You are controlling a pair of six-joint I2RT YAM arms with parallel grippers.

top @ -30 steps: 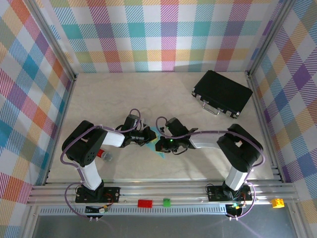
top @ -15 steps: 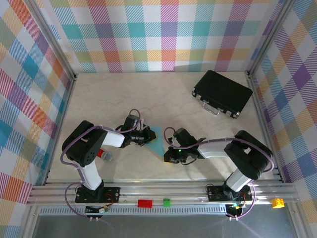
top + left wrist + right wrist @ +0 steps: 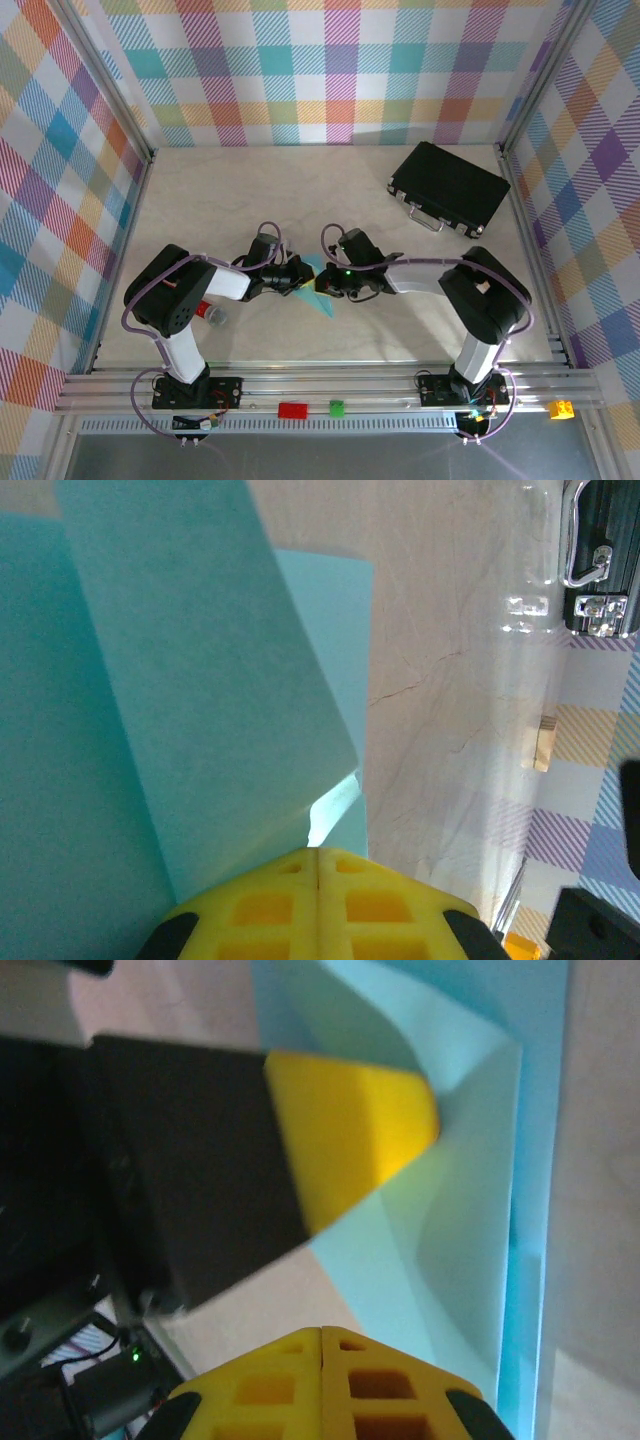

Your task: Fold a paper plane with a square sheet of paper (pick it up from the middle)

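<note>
The pale, marble-patterned table [image 3: 250, 200] sits inside checked walls. At its far right lies a black rectangular case [image 3: 448, 188], lid down and metal latches done up, so I cannot tell what is in it.

The left arm [image 3: 185, 290] and right arm [image 3: 480, 300] both bend inward and lie low over the table, wrists nearly level. Their tips meet in the middle, on the near half. The left gripper [image 3: 300, 277] has its jaws pressed together. Its yellow fingers [image 3: 270, 910] meet along one seam, and a tip rests against a raised fold. I cannot tell whether it pinches the paper. The right gripper [image 3: 327, 283] is likewise closed, just beside the left one and over the same sheet.

The paper [image 3: 324, 300] lies on the table between and under the two grippers. It is thin, smooth and light blue, folded into overlapping layers with straight creases and one flap lifted.

On the near rail sit small red [image 3: 293, 409], green [image 3: 336, 407] and yellow [image 3: 560, 408] blocks.
</note>
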